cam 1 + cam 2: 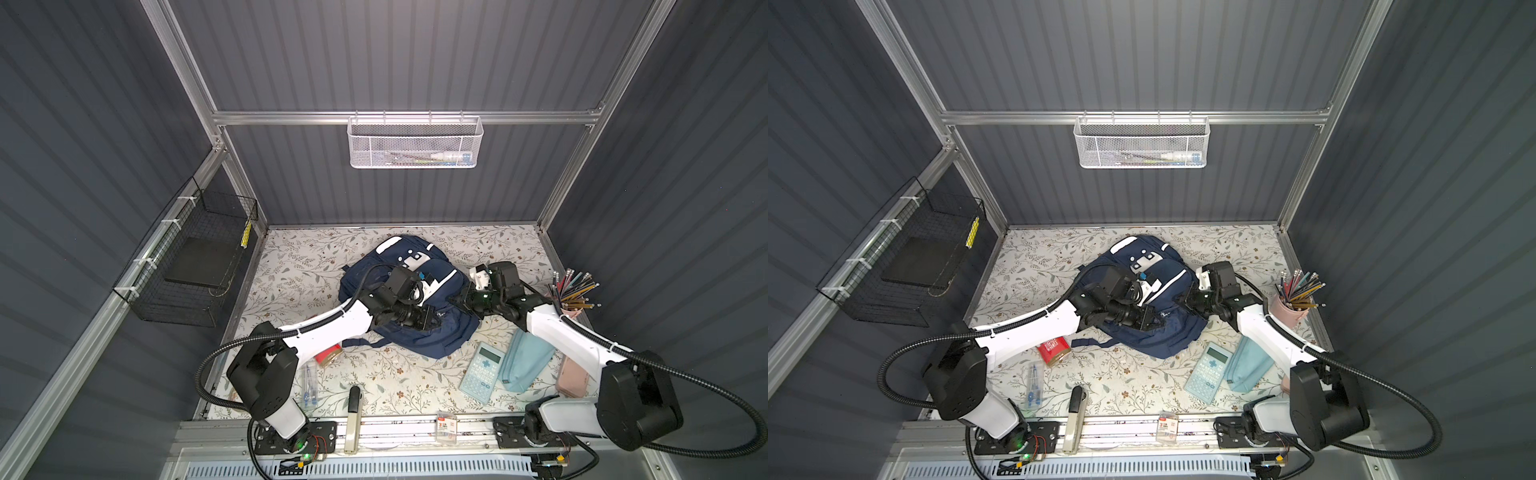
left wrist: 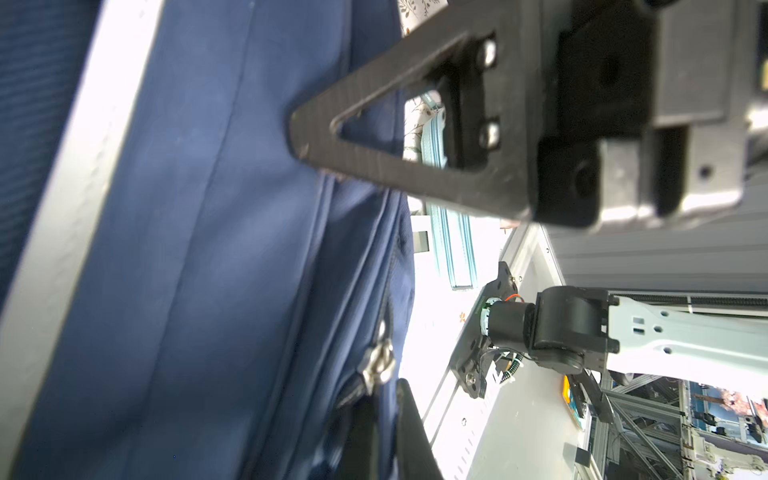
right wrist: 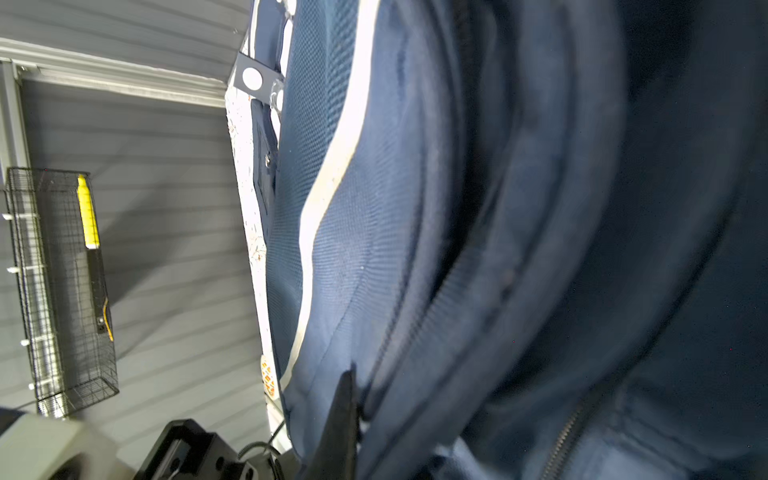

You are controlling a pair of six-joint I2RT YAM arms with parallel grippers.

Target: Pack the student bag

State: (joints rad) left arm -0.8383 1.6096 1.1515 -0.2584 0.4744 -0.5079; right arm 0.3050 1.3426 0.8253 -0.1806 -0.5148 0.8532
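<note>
Floral tabletop [image 1: 299,266] — student bag [image 1: 451,334] lies front-to-back, top rearward; left claw [image 1: 432,322] and right claw [image 1: 455,300] closed.

Around the student bag [image 1: 436,345], bare worktop [image 1: 299,270] lies open from nine round to one o'clock. The right arm [image 1: 552,332] and pencil cup [image 1: 572,309] bar three. The calculator [image 1: 482,372] and blue pouch [image 1: 525,361] crowd four to five, and a red tin [image 1: 327,356], apparently half under the left arm [image 1: 328,328], blocks eight.

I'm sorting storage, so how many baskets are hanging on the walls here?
2: a white mesh basket on the back rail, and a black wire basket on the left wall. None seems hidden.
</note>
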